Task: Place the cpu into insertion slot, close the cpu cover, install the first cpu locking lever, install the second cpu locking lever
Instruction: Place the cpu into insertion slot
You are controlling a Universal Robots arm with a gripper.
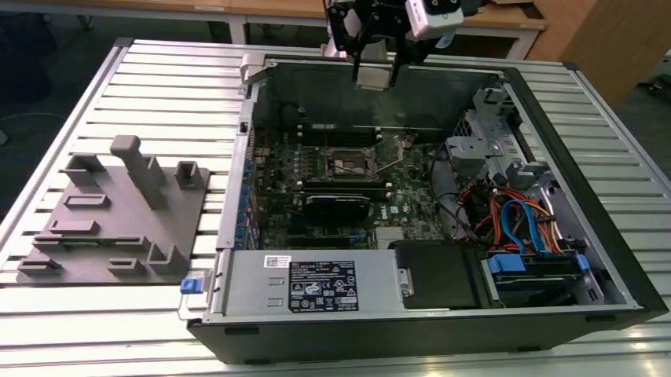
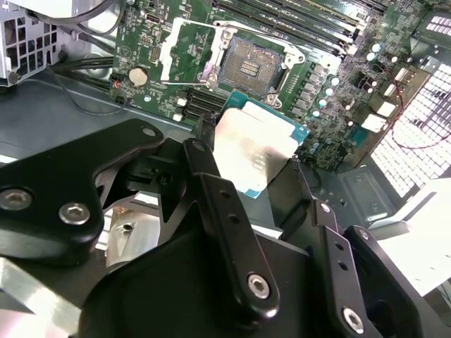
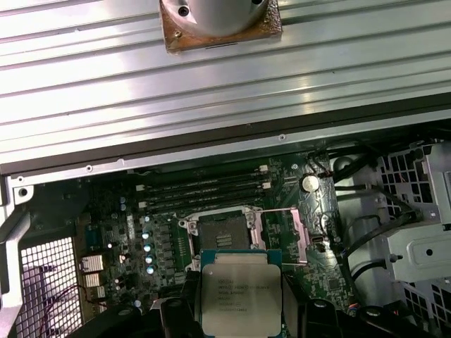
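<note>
the job is at its first step from where i stand. the gripper [image 1: 375,77] hangs high over the open computer case [image 1: 587,236], above the edge of the case farthest from the power supply box [image 1: 314,287], and it points straight down with the arm coming in from above.

in both wrist views its black fingers [image 2: 211,183] are closed in from two opposite sides on the cpu [image 2: 255,151], which sits flat between them, silver top facing the first wrist view's camera. the grip looks square and firm, with the chip's edges roughly in line with the board below.

the cpu is in the air, well apart from the insertion slot [image 2: 252,65]. the slot lies bare on the green board [image 2: 151,84], its dark centre open, just beside the long memory slots [image 3: 201,191]. the cpu cover [image 2: 184,51] is swung up and away from the slot, lying off to one side of it, so the window frame is not over the socket at all.

so, as i judge it: the chip is picked up, but it is not yet seated, the cover is not yet closed, and nothing is latched down over it. all four parts of the task are left to finish. the case itself rests on the slatted table [image 1: 126,86], and a grey holder plate [image 1: 115,212] stands near the table's edge at the exterior view's left.
</note>
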